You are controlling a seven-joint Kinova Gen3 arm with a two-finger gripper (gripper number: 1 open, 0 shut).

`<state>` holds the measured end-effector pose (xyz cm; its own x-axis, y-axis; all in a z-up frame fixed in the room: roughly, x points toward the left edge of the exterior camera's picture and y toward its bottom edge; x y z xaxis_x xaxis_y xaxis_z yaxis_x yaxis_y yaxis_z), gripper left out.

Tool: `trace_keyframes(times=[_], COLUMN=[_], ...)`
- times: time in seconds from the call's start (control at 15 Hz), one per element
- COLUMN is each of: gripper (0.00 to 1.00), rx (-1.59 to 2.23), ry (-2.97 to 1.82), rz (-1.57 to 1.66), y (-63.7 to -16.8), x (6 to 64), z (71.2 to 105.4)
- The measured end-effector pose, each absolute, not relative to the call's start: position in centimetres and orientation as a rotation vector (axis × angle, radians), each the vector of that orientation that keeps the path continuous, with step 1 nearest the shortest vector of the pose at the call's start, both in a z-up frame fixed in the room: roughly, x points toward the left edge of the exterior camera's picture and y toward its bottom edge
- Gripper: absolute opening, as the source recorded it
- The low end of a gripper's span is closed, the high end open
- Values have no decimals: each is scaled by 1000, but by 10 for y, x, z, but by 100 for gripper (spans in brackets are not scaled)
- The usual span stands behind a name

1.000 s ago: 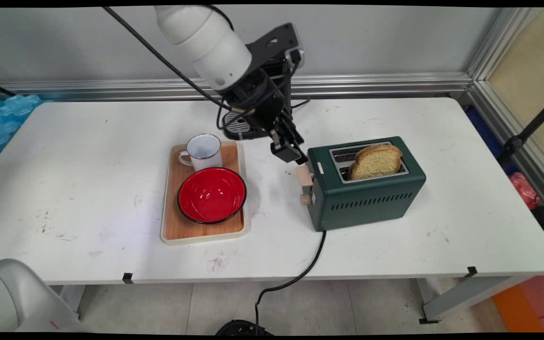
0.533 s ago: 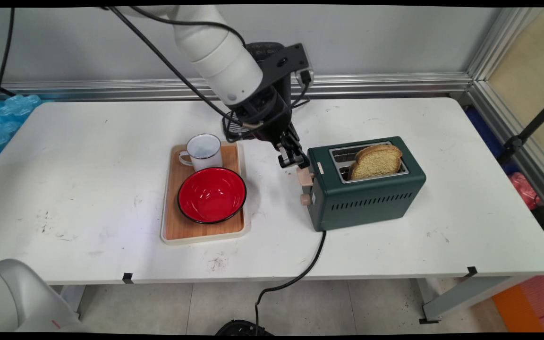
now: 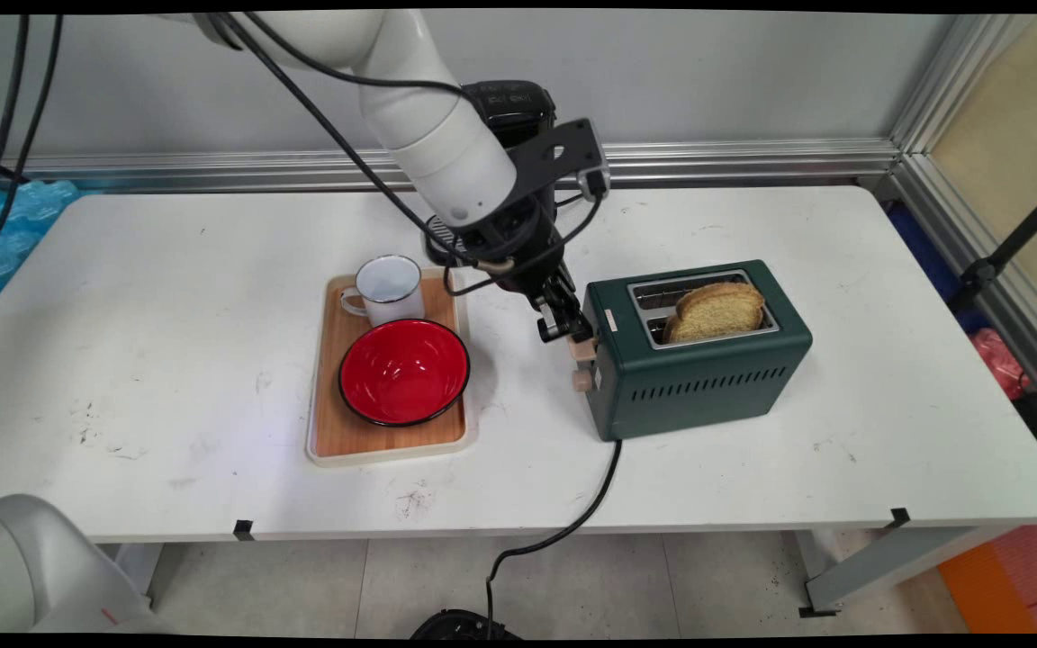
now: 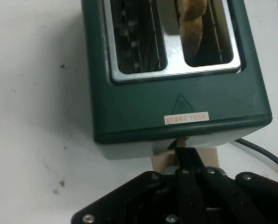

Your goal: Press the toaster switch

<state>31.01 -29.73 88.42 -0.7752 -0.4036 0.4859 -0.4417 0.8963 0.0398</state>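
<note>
Toaster: a dark green, boxy metal toaster (image 3: 698, 360) on the white worktop (image 3: 122, 360), long axis left to right, two chrome-rimmed slots facing up.
Bread: a rough brown slice (image 3: 718, 312) sunk in the toaster's nearer slot.
Lever: a beige lever (image 4: 167, 161) on the toaster's left end.
Claw: the claw (image 3: 562, 326) is pressed together, its tips on the lever.
Tray: a wooden tray (image 3: 329, 423) left of the toaster holds a glossy red bowl (image 3: 403, 371) and a white mug (image 3: 388, 288).

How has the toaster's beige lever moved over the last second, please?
Yes: the lever has gone down the toaster end, nearer the knob, under the end effector.
</note>
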Motion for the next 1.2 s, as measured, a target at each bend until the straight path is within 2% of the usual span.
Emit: trace_keyframes(times=[1.2], gripper=[0], rx=[608], ry=[-2625], rz=[92], y=[-298], x=[304], z=[850])
